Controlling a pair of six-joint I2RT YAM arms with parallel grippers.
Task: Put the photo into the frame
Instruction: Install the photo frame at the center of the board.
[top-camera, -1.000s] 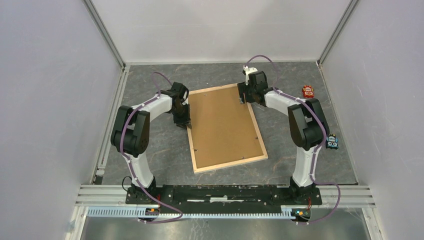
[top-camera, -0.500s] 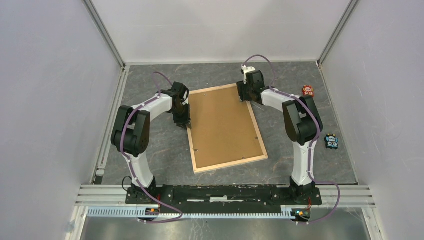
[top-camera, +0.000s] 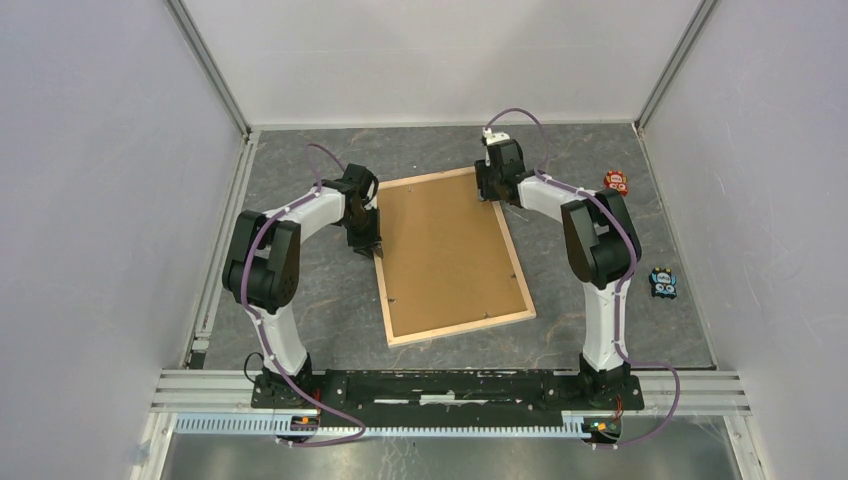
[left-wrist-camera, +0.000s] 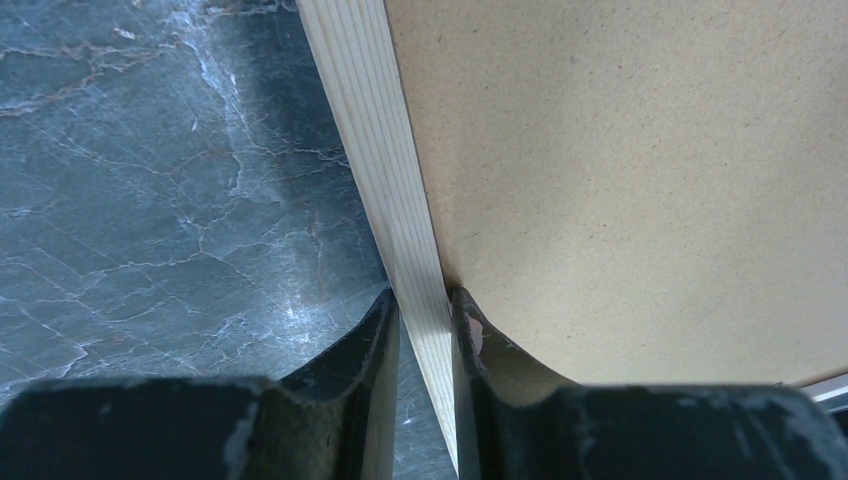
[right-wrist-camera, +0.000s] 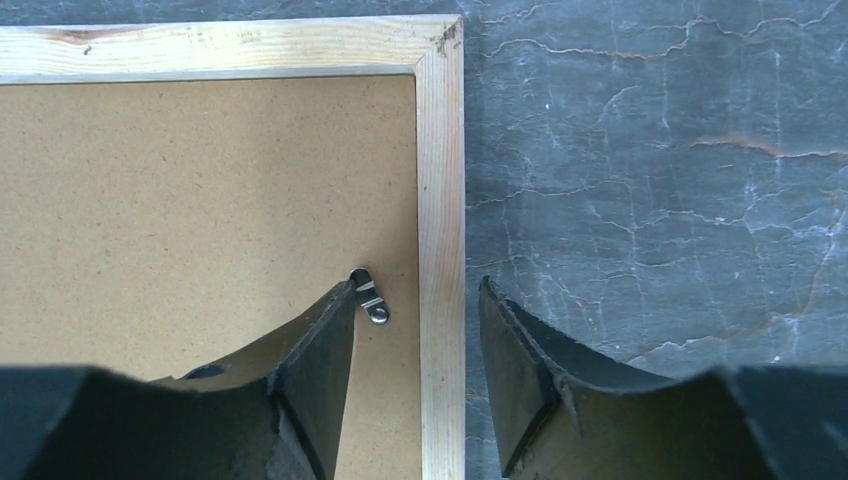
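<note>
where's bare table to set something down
Bare dark grey marbled table: the strip between the near rail of the pale wooden picture frame and the arm bases, and the far-left corner behind the left gripper. Crowded: right side, with the right gripper, small red toy and small blue toy.

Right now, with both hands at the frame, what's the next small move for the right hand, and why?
Probably close the right hand on the right rail of the frame. Its fingers straddle that rail near the far corner with gaps on both sides, while the left hand pinches the opposite rail, so a second grip looks due.
</note>
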